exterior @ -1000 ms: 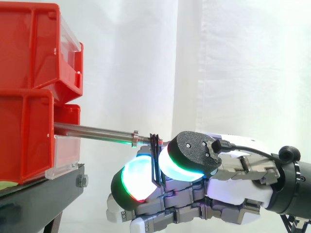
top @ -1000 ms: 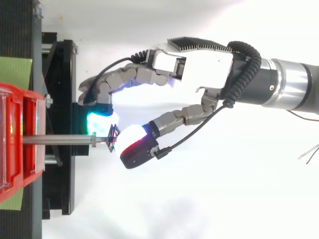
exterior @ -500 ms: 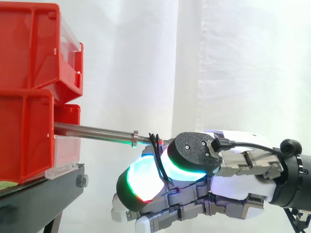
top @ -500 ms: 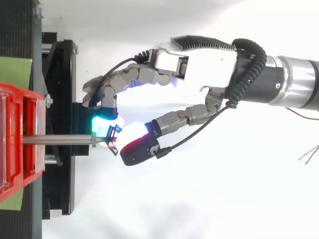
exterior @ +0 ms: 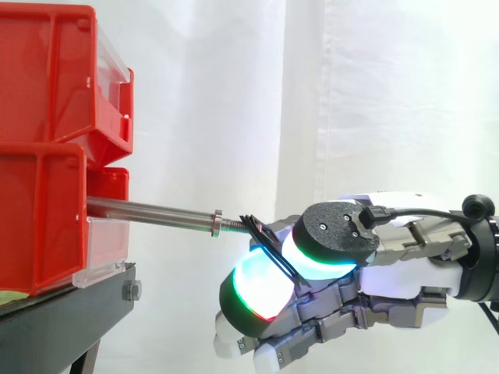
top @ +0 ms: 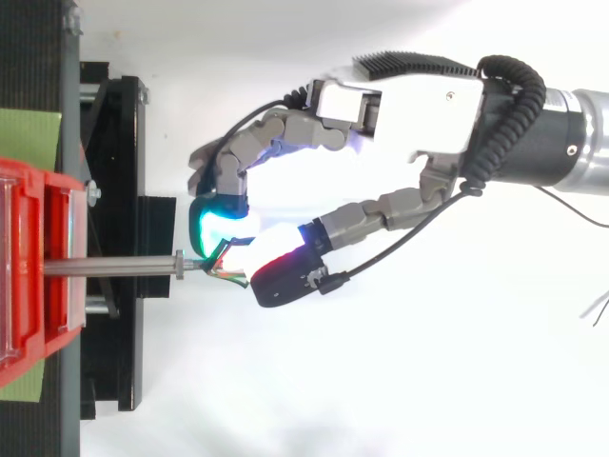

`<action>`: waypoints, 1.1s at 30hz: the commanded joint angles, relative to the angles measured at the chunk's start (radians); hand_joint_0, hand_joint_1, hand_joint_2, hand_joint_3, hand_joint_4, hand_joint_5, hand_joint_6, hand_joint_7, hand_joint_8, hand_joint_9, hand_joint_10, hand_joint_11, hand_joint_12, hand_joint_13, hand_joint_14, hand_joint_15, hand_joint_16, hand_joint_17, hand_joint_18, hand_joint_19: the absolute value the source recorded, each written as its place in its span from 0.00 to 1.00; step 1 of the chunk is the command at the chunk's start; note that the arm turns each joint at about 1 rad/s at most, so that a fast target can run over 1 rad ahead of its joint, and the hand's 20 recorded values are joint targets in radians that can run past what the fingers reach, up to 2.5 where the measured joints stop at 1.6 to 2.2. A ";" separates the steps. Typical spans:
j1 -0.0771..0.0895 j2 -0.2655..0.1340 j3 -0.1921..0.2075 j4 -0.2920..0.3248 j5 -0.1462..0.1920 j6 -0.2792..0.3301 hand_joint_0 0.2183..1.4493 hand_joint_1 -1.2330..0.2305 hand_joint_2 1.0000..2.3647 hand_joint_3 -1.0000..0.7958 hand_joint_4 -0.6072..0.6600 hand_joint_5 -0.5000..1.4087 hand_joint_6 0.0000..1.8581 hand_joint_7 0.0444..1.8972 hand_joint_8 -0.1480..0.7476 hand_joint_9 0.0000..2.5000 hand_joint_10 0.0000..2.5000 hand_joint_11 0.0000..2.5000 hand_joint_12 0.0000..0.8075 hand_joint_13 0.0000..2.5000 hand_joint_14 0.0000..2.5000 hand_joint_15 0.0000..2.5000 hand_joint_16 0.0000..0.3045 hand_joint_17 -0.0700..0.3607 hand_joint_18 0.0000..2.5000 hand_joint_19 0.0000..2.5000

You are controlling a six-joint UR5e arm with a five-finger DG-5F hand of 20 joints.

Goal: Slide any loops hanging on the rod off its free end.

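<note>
Black-backed thumb pad (exterior: 334, 234), rimmed green and white, nearest the side camera: pressed toward a second glowing pad (exterior: 261, 284) behind and below it, the pair pinching the items listed next; other fingers lie beneath, holding nothing. Belonging to the hand (top: 409, 109), which enters from the right with its fingertips at the free end of the rod (exterior: 148, 210). Items held: several loops (exterior: 262, 235), thin, black, band-like, tilted; lower part hidden between the pads, upper end at the threaded tip (exterior: 234, 227); whether they rest on the thread or hang just clear cannot be told. Rod proper: bare metal, near level, small collar short of the tip, nothing else hung along its length; fixed end in the lower red bin (exterior: 39, 226), with a second red bin (exterior: 47, 70) stacked above. Black stand (exterior: 70, 312) beneath; white curtain (exterior: 234, 93) behind all. Condition, as judged: removal nearly complete. Hazards: the upper end may catch on the thread if drawn off at this slant, stretching the bands and tugging them out of the pinch; such thin pieces between soft rounded pads may slip and drop, or spring back onto the rod
</note>
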 commanded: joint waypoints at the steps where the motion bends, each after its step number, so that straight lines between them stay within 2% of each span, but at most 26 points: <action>1: -0.001 0.014 -0.002 -0.063 0.000 -0.002 0.30 0.37 0.01 0.44 0.56 0.16 0.50 0.41 0.47 0.23 0.01 0.16 0.41 0.18 0.00 0.06 0.16 0.41 0.20 0.11; 8: -0.001 0.034 -0.002 -0.084 0.003 -0.002 0.31 0.38 0.01 0.43 0.56 0.16 0.50 0.41 0.47 0.23 0.01 0.16 0.41 0.18 0.00 0.07 0.16 0.41 0.20 0.12; 9: -0.001 0.036 -0.002 -0.093 0.006 -0.002 0.31 0.38 0.01 0.43 0.56 0.16 0.50 0.41 0.47 0.23 0.01 0.16 0.41 0.18 0.00 0.07 0.16 0.41 0.20 0.12; 10: -0.001 0.053 -0.002 -0.132 0.006 -0.002 0.31 0.38 0.01 0.43 0.56 0.16 0.50 0.41 0.47 0.23 0.01 0.16 0.41 0.18 0.00 0.07 0.16 0.41 0.20 0.12; 14: -0.001 0.066 0.000 -0.170 0.006 0.001 0.30 0.38 0.01 0.42 0.56 0.16 0.50 0.43 0.47 0.23 0.01 0.16 0.41 0.18 0.00 0.07 0.16 0.41 0.20 0.12; 22: -0.001 0.086 0.000 -0.225 0.008 0.007 0.30 0.39 0.01 0.40 0.59 0.17 0.50 0.46 0.47 0.24 0.01 0.16 0.41 0.18 0.00 0.07 0.15 0.41 0.19 0.12; 27: -0.001 0.097 0.000 -0.239 0.008 0.014 0.29 0.40 0.01 0.37 0.61 0.18 0.50 0.49 0.47 0.25 0.01 0.17 0.41 0.18 0.00 0.07 0.15 0.41 0.19 0.12; 33: -0.001 0.117 0.000 -0.276 0.034 0.023 0.28 0.44 0.01 0.33 0.59 0.18 0.50 0.51 0.46 0.26 0.01 0.16 0.41 0.18 0.00 0.08 0.16 0.41 0.18 0.13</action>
